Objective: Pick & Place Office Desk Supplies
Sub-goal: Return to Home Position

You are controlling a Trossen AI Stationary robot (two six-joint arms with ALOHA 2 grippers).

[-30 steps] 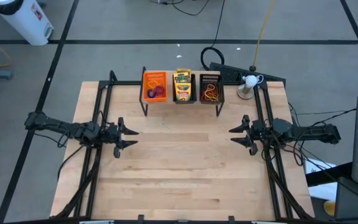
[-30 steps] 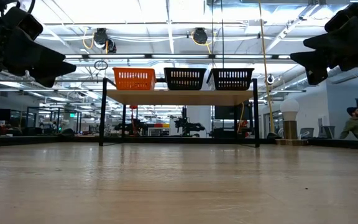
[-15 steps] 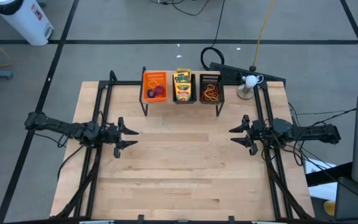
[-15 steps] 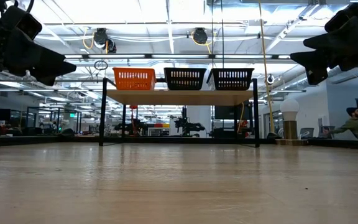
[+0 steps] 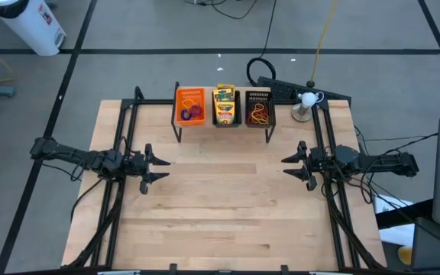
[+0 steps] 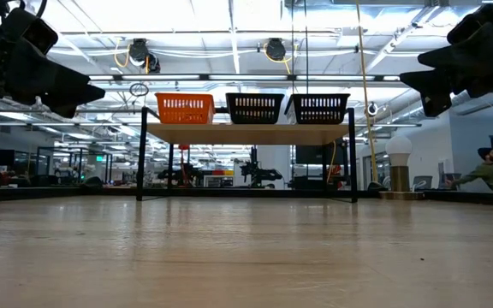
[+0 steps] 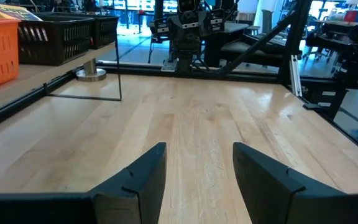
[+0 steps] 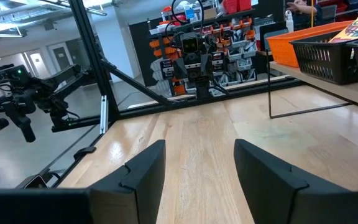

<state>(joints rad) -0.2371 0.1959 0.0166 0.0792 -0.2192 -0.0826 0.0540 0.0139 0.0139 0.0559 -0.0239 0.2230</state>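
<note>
Three mesh trays stand side by side on a raised shelf at the table's far edge. The orange tray (image 5: pixel 190 105) holds rubber-band loops, the middle black tray (image 5: pixel 224 107) holds yellow-and-green crayon boxes, and the right black tray (image 5: pixel 259 109) holds orange and tan rubber bands. My left gripper (image 5: pixel 163 169) hovers open over the table's left side, pointing level toward the middle. My right gripper (image 5: pixel 287 166) hovers open over the right side, facing it. Nothing lies between either pair of fingers (image 7: pixel 143 177) (image 8: pixel 143 171).
The shelf (image 6: pixel 246 133) stands on thin black legs (image 6: pixel 141 162). A small white lamp (image 5: pixel 305 103) sits at the far right corner. Black frame rails (image 5: pixel 121 137) run along both table sides. A person (image 6: pixel 486 169) sits beyond the table at the right. Bare wood (image 5: pixel 228 206) spans the middle.
</note>
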